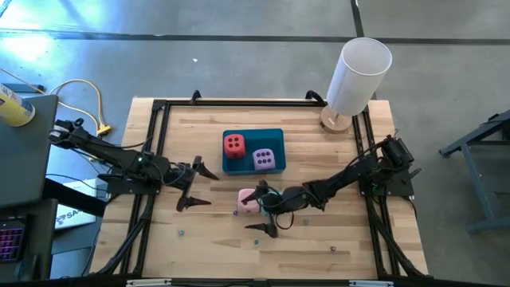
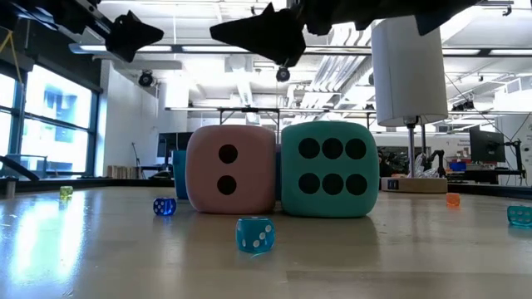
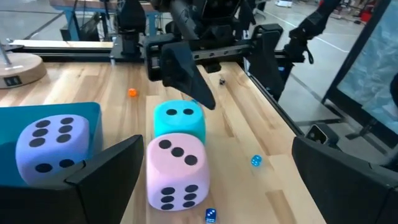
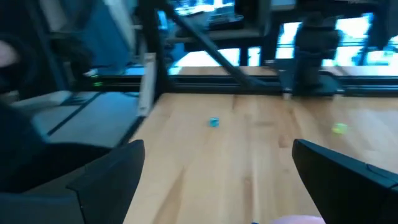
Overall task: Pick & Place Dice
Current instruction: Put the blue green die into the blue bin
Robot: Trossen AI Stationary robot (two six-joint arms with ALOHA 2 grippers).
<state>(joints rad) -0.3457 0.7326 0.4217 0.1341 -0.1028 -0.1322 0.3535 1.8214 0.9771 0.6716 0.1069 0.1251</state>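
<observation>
Dice first: red die [image 1: 233, 144] and purple die [image 1: 264, 159] sit in the blue tray [image 1: 275, 135] at frame center, while the low and left wrist views show pink die [image 2: 230, 169] touching teal die [image 2: 330, 169]. Right tool [image 1: 265, 210] hovers there wide open, empty; left tool [image 1: 197, 185] likewise, over bare tabletop [image 1: 199, 247].

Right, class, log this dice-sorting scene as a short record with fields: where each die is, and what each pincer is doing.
tray: blue tray on the table, far side of centre
red die: in the tray
purple die: in the tray, beside the red one
pink die: on the table, outside the tray
teal die: on the table, against the pink die
left pincer: open, empty, left of the tray
right pincer: open, empty, above the pink and teal dice
dice left to place: two
</observation>
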